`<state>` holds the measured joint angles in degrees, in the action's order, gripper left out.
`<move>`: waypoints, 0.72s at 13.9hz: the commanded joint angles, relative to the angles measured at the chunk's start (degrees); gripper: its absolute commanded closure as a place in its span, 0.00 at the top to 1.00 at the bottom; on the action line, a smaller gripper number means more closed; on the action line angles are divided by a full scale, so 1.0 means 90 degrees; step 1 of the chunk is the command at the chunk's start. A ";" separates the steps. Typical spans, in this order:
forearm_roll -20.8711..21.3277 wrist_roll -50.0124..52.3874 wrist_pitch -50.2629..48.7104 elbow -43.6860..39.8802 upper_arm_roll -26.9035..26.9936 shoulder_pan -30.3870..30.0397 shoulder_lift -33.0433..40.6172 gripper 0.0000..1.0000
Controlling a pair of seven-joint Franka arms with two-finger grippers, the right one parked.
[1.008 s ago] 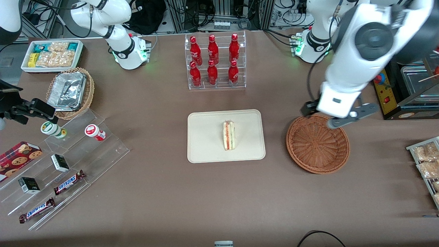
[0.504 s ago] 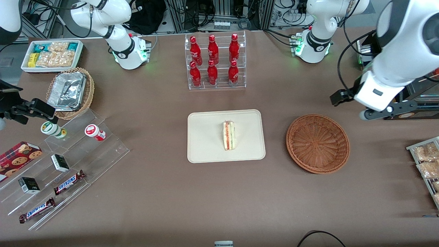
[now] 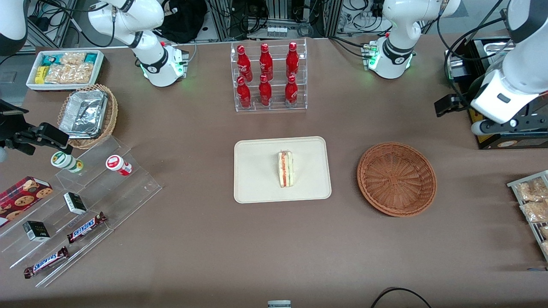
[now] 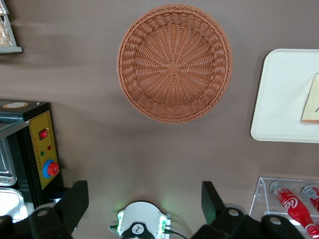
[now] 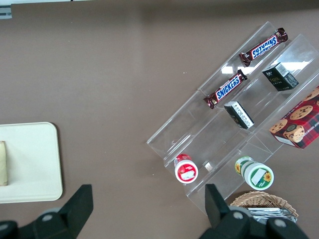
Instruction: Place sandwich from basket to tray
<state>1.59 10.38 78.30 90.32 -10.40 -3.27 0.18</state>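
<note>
One triangular white-bread sandwich (image 3: 285,168) is being carried by the cream rectangular tray (image 3: 257,188), well apart from the spread, empty hand (image 4: 144,199) raised above the bench.

the brown table (image 3: 205,239) carries the tray (image 3: 257,188), the basket (image 3: 397,179) (nothing in it), a bottle rack (image 3: 269,77) and acrylic snack steps (image 3: 85,214), while the gripper (image 4: 144,204) hangs open above the table toward the working arm's end

The left arm is raised toward the working arm's end of the table, its end effector (image 4: 144,199) hanging above the table with both fingers (image 4: 75,196) spread wide, empty.
</note>
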 commanded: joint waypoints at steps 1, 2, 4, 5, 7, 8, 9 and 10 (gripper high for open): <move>-0.0138 -0.0303 0.0001 0.0297 0.0139 -0.0066 0.0332 1.00; -0.0118 -0.0304 0.0050 0.0278 0.0149 -0.0066 0.0312 1.00; -0.0031 -0.0304 0.0128 0.0171 0.0140 -0.0066 0.0244 1.00; -0.0011 -0.0275 0.0157 0.0015 0.0140 -0.0066 0.0128 1.00; 0.0106 -0.0313 0.0168 -0.0181 0.0140 -0.0066 0.0049 1.00; 0.0116 -0.0342 0.0177 -0.0210 0.0149 -0.0076 0.0049 1.00; 0.0136 -0.0333 0.0187 -0.0211 0.0140 -0.0076 0.0029 1.00; 0.0116 -0.0333 0.0206 -0.0220 0.0140 -0.0105 -0.0019 1.00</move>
<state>1.95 8.56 80.04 89.82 -8.74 -3.38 1.13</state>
